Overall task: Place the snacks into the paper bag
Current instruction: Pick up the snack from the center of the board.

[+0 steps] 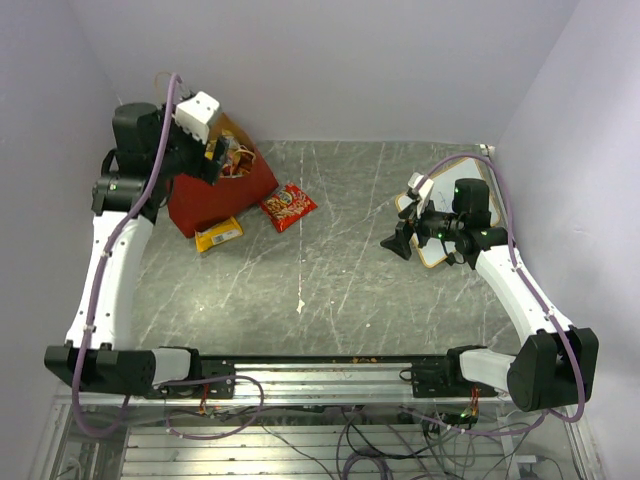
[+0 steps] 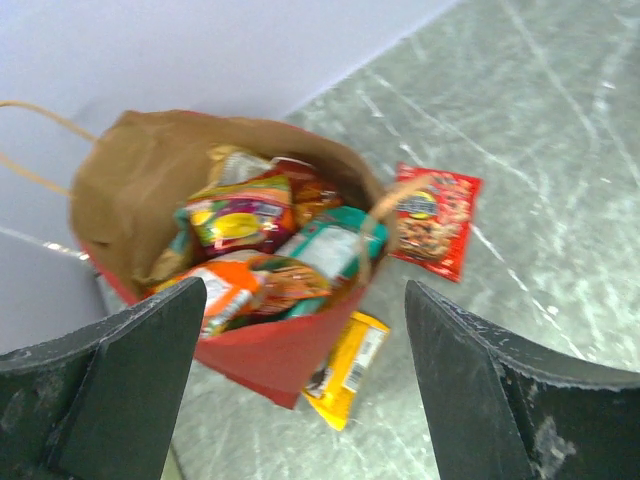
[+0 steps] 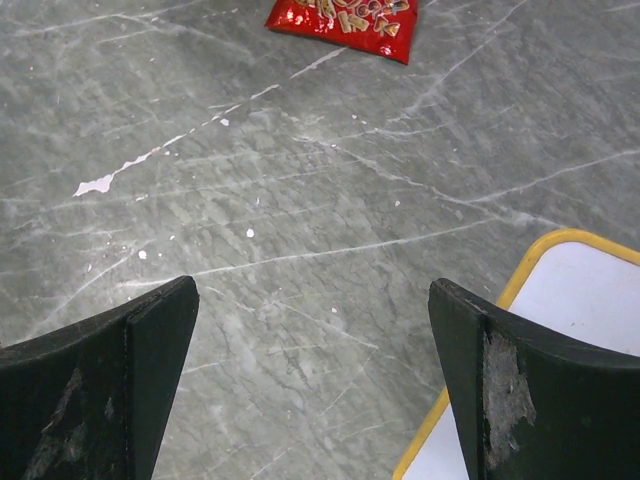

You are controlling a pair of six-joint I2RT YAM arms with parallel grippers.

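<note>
Hovering my wide-open, empty left gripper (image 2: 305, 288) over the paper bag (image 2: 130, 190) at the overhead view's upper left, packed with snacks (image 2: 260, 250), I am eyeing the red packet (image 2: 432, 222) and yellow packet (image 2: 345, 368) lying beside it on the tabletop (image 2: 540, 150) as likely next, each needing a low pinch, their print too blurred to read, while my right gripper (image 3: 312, 290) is hanging wide open too.

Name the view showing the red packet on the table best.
Left wrist: the red packet lies large, nearly whole, beside the paper bag. Top external shows it whole but small; right wrist catches only one end at the frame's top.
</note>
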